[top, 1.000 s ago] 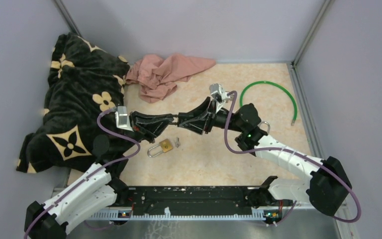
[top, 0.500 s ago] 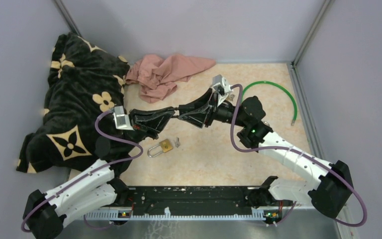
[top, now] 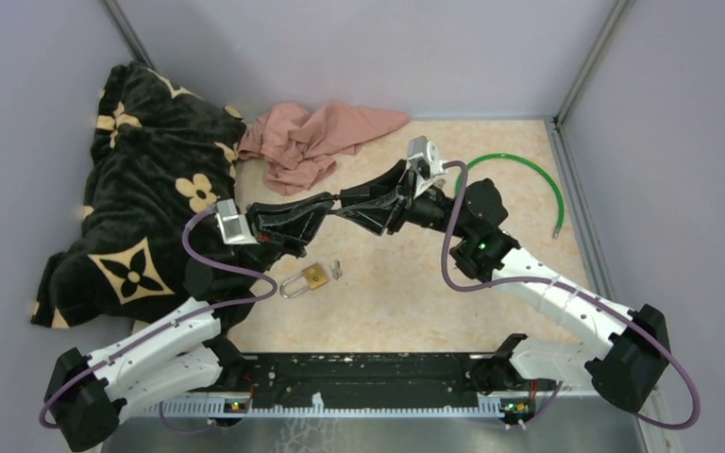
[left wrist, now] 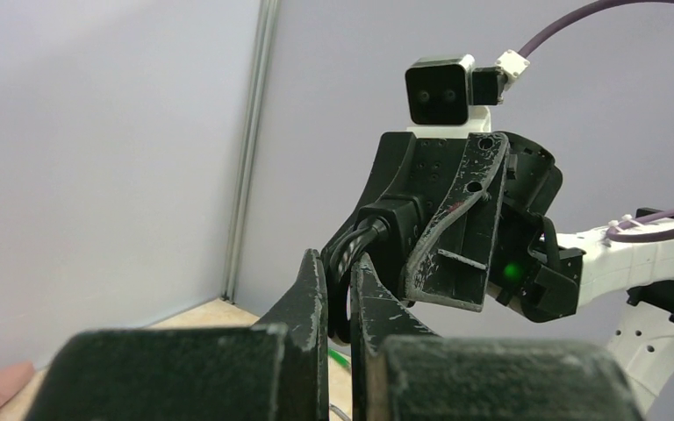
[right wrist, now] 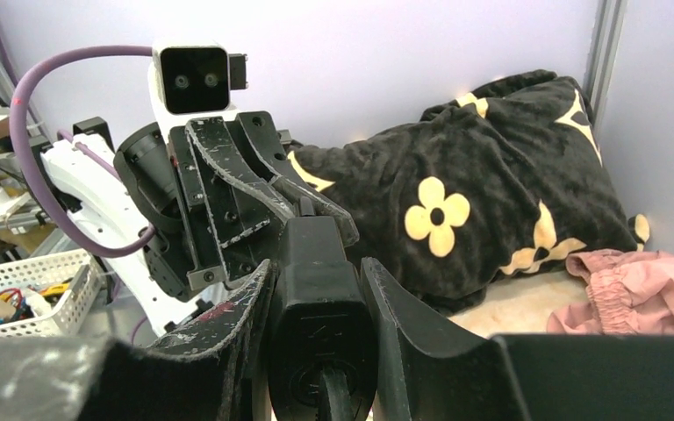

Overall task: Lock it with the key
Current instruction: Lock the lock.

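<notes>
Desk carried a black flowered blanket at far L, w/ a pink cloth beside it and a green hose far R. Both arms met tip to tip in mid-air over desk centre. R gripper was clamped on a black block; couldn't tell what it was. L gripper had its fingers nearly together, pinching a black cord from that block. Padlock lay flat on desk below L gripper, small key just beside it, neither held.
</notes>
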